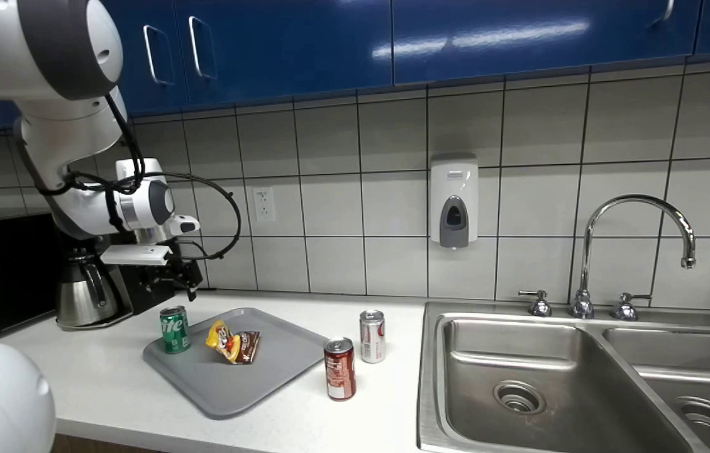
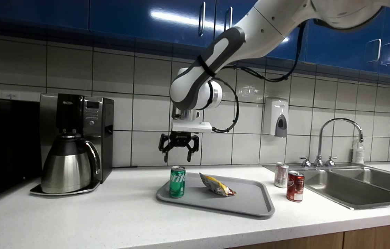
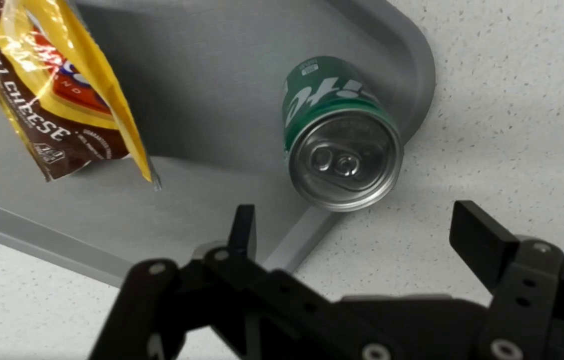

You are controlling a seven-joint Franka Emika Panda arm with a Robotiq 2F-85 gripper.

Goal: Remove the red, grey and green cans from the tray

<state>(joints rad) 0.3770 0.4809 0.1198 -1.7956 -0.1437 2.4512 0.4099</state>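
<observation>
White speckled countertop (image 2: 112,221), one run, extends beneath one white-and-grey jointed robot arm (image 2: 264,31). One stainless-steel sink (image 1: 432,377) with two basins is set into the countertop. One grey, round-cornered tray (image 1: 241,387) lies flat between the sink and one black-and-silver coffee maker (image 2: 70,121). One black two-fingered gripper (image 2: 177,157) points downward, higher than the tray, its two fingers wide apart with a gap between them. One glossy yellow-and-brown snack bag (image 3: 62,90), lettered CHILI CHEESE, rests tilted on the tray. One red cylindrical metal can (image 1: 340,369) and one silver-grey cylindrical metal can (image 1: 373,336) stand on the countertop between tray and sink, near each other yet apart. One green cylindrical metal can (image 2: 177,182), white-lettered, stands on the tray, lower than the gripper and just beside the rim at a rounded corner. All three cans are upright, long axes vertical, lids facing up. Grey tray surface separates the green can from the bag; beyond the rim, toward the coffee maker, stretches white countertop.
</observation>
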